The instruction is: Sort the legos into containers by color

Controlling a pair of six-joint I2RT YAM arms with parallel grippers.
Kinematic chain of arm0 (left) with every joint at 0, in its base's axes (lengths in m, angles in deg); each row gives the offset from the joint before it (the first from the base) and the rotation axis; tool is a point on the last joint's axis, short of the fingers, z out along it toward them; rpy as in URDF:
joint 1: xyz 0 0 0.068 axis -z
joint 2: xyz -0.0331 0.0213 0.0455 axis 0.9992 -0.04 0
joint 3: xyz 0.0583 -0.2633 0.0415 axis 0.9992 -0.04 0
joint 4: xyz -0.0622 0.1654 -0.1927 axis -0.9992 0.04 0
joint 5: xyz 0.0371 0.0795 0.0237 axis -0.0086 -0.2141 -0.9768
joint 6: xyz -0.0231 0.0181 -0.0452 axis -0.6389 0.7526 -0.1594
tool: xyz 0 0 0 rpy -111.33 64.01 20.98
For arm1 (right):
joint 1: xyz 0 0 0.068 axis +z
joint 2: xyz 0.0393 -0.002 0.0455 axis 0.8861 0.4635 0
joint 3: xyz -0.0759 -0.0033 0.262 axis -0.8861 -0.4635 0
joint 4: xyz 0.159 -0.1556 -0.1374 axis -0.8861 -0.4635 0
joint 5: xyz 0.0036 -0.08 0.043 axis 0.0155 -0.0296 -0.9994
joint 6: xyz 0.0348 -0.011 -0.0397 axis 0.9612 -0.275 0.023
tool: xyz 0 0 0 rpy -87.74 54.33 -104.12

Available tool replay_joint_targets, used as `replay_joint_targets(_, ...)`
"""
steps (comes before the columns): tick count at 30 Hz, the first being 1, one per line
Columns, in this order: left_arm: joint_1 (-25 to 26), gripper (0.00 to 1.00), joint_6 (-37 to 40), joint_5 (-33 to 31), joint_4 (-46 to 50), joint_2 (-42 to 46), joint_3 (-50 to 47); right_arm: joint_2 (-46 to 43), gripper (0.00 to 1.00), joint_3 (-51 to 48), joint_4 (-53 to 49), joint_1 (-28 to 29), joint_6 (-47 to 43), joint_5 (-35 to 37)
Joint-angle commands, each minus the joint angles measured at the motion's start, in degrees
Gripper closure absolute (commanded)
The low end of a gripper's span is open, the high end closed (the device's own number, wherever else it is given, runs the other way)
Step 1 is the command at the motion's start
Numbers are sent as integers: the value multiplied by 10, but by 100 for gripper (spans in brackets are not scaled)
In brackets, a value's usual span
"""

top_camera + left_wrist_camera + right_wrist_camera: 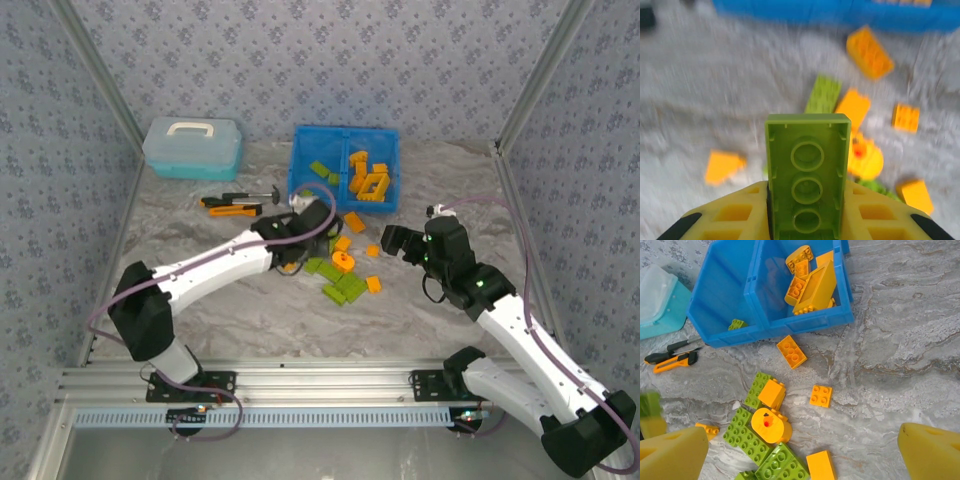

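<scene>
My left gripper (300, 208) hovers just in front of the blue bin (296, 160), shut on a lime green brick (807, 175) that stands upright between its yellow fingers (740, 215), hollow underside facing the camera. The bin's left compartment holds green legos (322, 170). Its right compartment holds orange ones (368, 180), among them the open frame (815, 287). Loose legos lie mid-table: a round orange piece (771, 425), green bricks (747, 437) and orange bricks (820, 395). My right gripper (400, 240) hangs open to the right of this pile, with nothing between its fingers (670, 455).
A pale teal lidded box (192, 147) stands at the back left. An orange-and-black utility knife (232, 210) and a dark-handled tool (245, 196) lie left of the bin. Patterned walls close in the table on three sides.
</scene>
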Motion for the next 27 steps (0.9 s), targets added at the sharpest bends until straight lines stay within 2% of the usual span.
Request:
replay_joint_targets(1,-50,76,138,-15,-84,-33,42,-9,0,12,-10,0,8,-5)
replay_joint_targets(8,-148,73,233,56,-113,-200,247,-32,0,14,-29,2,27,-1)
replay_joint_targets(13,-189,70,212,65,24,-383,511,-46,0,14,-41,2,33,4)
replay_joint_targets(16,-196,66,185,68,89,-465,627,-53,0,7,-40,3,44,4)
replay_joint_targets(21,-199,65,172,85,97,-514,673,-53,0,2,-34,4,51,-7)
replay_joint_targets(27,-201,55,168,101,92,-492,674,-53,0,5,-32,4,51,-7)
